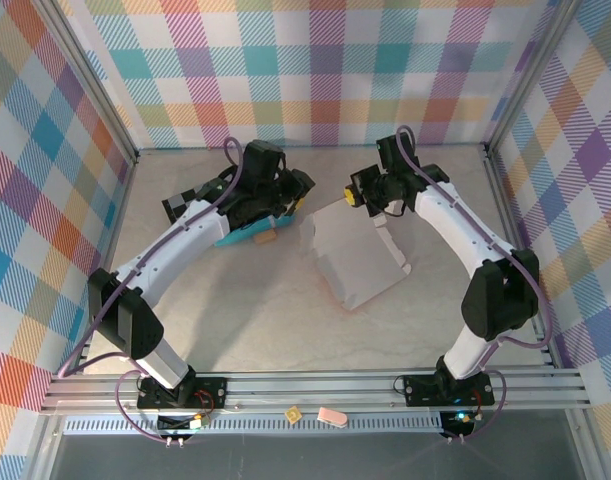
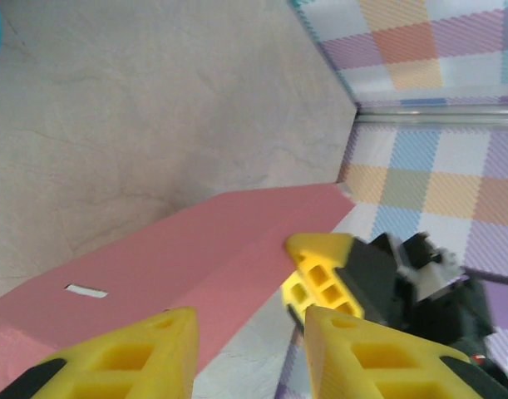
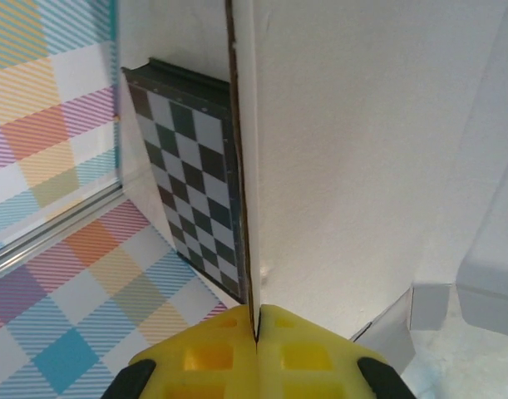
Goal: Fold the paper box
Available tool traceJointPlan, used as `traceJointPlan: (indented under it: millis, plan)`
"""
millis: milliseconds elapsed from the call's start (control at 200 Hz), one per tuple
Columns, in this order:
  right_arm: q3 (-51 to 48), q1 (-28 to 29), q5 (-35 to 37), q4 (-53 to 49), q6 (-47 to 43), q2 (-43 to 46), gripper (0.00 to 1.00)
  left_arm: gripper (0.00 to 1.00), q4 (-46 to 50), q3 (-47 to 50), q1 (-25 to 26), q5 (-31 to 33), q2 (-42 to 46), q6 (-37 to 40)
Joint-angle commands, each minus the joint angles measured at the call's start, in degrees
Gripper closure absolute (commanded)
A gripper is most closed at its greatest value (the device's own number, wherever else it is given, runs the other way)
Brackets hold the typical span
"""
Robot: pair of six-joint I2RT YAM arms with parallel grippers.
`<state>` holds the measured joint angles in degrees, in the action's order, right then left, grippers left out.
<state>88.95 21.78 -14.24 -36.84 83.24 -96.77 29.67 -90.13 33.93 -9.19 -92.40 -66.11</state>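
The paper box sits roughly mid-table, a bit right of centre, partly opened up. From the top cam its pale inner face is showing, and the left wrist cam sees the pink outer side. The right gripper is pinched tight on a thin cardboard edge of the box at the far side, pads together w/ the panel sandwiched btwn them. A black-and-grey checkered board shows just past that panel in the right wrist cam. The left gripper has its jaws apart w/ nothing pinched. The pink panel lies right in front of its fingers, but can't tell if they touch it. A small teal bar lies near the left wrist, left of the box and apart from it.
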Motion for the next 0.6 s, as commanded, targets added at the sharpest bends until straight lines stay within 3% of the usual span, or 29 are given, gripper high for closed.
traceJointPlan:
  millis: [0,115,320,505,595]
  plan:
    - [6.1,-1.2,2.1,-8.2,0.5,-0.5,1.0,0.6,2.3,-4.1,1.4,2.3,2.2,-3.3]
    - [10.1,-2.5,2.0,-11.1,0.1,-1.5,1.0,0.56,6.0,-7.7,2.8,3.7,3.3,-5.8]
    - [15.4,-3.3,3.7,-14.7,1.0,-2.2,1.0,0.55,-3.0,-3.0,7.6,4.3,4.6,-18.8]
    - [18.4,-3.6,3.0,-15.6,1.7,-3.2,1.0,0.5,-10.7,-3.5,9.2,5.4,0.7,-23.1]
    - [18.6,-3.9,2.8,-15.4,2.1,-2.9,1.0,0.5,-9.6,-4.6,9.3,5.3,-0.8,-22.6]
